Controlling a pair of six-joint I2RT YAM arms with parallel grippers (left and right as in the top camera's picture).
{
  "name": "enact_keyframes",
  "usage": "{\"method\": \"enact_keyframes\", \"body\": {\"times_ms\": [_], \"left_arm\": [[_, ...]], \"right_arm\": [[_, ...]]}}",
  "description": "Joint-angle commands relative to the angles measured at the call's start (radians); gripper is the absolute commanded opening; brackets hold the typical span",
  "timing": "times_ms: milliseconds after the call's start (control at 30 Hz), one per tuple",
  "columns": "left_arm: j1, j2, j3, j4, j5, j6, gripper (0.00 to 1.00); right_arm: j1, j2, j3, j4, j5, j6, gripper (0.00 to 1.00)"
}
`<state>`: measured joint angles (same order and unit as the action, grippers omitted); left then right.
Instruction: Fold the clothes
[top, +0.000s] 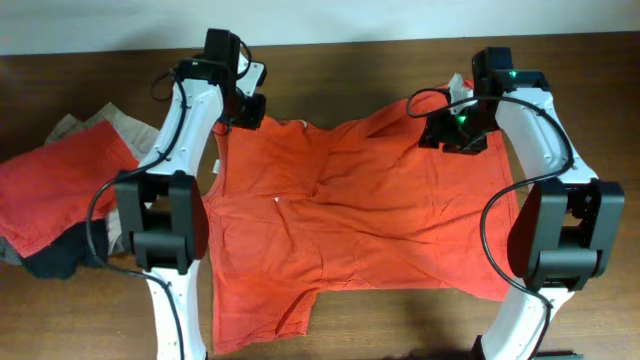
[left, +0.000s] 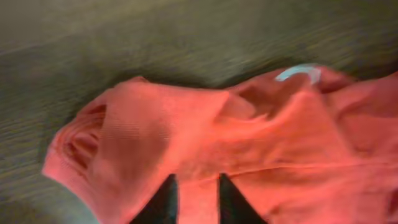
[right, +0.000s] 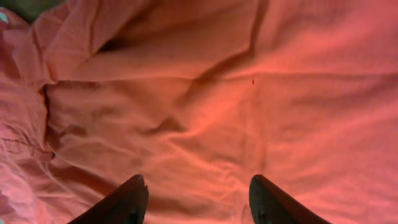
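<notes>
robot lab: arms (top: 190, 110), wooden table (top: 400, 320)

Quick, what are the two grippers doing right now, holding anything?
Left gripper: slightly open above the orange-red T-shirt, holding nothing.
Right gripper: open above the same T-shirt, holding nothing.

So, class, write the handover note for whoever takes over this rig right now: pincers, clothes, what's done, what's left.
Left pincer: slightly open above the orange shirt, at its far left corner, holding nothing.
Right pincer: open, close above the shirt's far right part, holding nothing.
The shirt lies spread on the table, wrinkled. A pile of other clothes sits at the left edge.
Done: shirt spread out. Left: smooth it, fold it, then the pile.
</notes>
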<state>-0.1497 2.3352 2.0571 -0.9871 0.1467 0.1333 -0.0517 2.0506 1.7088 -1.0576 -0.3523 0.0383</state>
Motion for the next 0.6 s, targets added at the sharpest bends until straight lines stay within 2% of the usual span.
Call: {"method": "enact_keyframes", "body": {"times_ms": [0, 100, 200, 367, 533, 567], "left_arm": [[0.004, 0.098, -0.002, -0.026, -0.048, 0.018, 0.15], [0.005, 0.124, -0.002, -0.039, -0.085, 0.013, 0.12], [0.009, 0.136, -0.002, -0.037, -0.123, -0.003, 0.11], [0.01, 0.137, -0.002, -0.026, -0.147, -0.018, 0.13], [0.01, 0.137, -0.002, -0.012, -0.147, -0.035, 0.17], [0.01, 0.137, -0.002, -0.012, -0.147, -0.037, 0.17]], "right_arm": [[-0.004, 0.011, -0.004, 0.031, -0.016, -0.001, 0.5], [-0.025, 0.011, -0.004, 0.081, 0.001, 0.053, 0.29], [-0.059, 0.011, -0.004, 0.148, 0.023, 0.105, 0.25], [-0.122, 0.015, -0.004, 0.265, 0.024, 0.125, 0.33], [-0.16, 0.042, -0.004, 0.387, 0.024, 0.124, 0.56], [-0.166, 0.051, -0.004, 0.412, 0.024, 0.123, 0.58]]}}
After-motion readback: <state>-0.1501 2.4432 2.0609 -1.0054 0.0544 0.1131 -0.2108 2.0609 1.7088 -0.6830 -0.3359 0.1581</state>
